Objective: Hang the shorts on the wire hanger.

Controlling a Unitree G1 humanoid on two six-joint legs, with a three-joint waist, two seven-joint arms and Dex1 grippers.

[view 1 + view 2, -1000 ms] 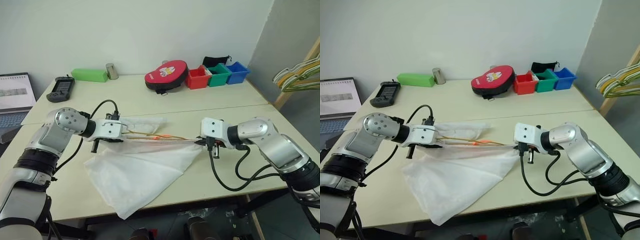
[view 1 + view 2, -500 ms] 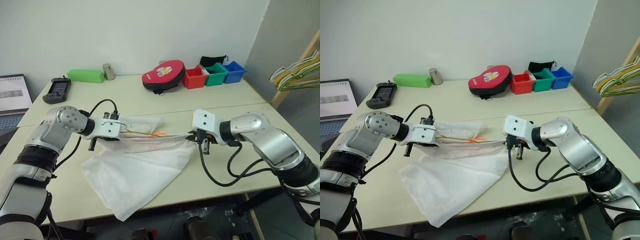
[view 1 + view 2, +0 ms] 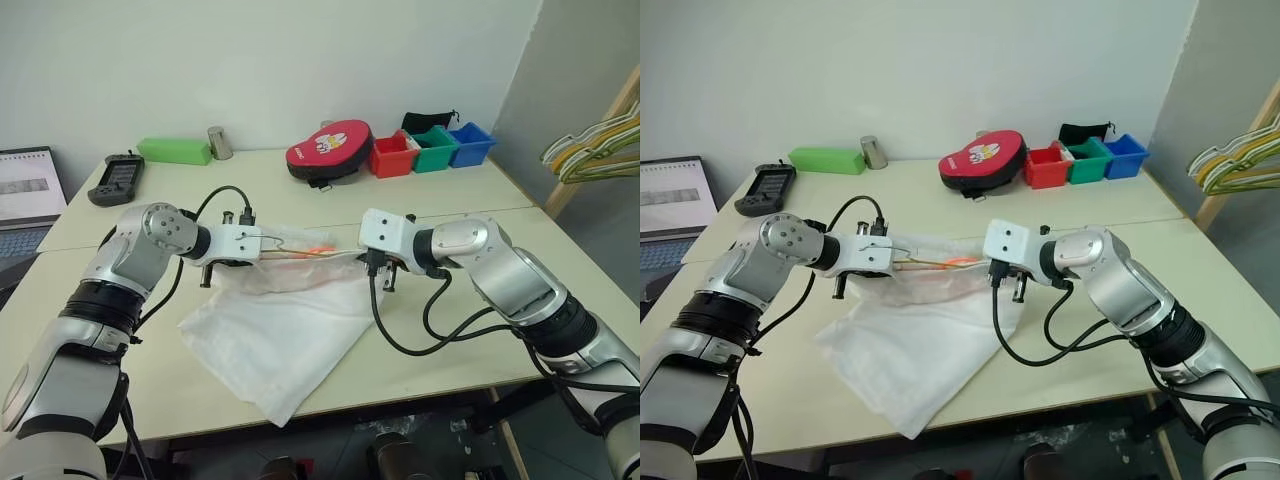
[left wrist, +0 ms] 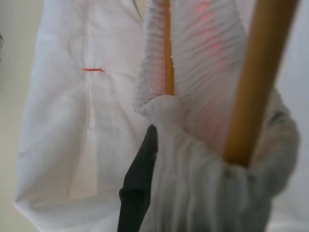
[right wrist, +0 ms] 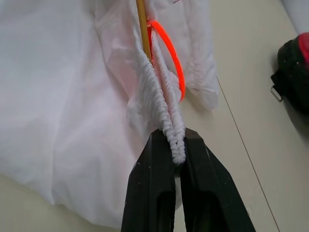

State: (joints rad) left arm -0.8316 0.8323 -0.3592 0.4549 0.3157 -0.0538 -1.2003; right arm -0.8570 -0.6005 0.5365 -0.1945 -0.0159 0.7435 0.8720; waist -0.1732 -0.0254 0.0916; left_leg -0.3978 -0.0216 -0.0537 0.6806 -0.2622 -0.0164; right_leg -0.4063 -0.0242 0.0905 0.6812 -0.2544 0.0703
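Right claw (image 5: 177, 159) moved leftward, pinching the shorts' (image 5: 67, 96) waistband

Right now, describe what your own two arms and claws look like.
Both arms are silver-grey metal with rounded joint housings and black bands near the elbows. Each ends in a white boxy wrist block, from which a loose black cable loops back along the arm. The left claw and right claw each have two slim, tapered matte-black fingers. No markings are legible.

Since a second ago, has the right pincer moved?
Yes. The right pincer, shut on the shorts, slid toward the robot's left, now nearer the table seam.
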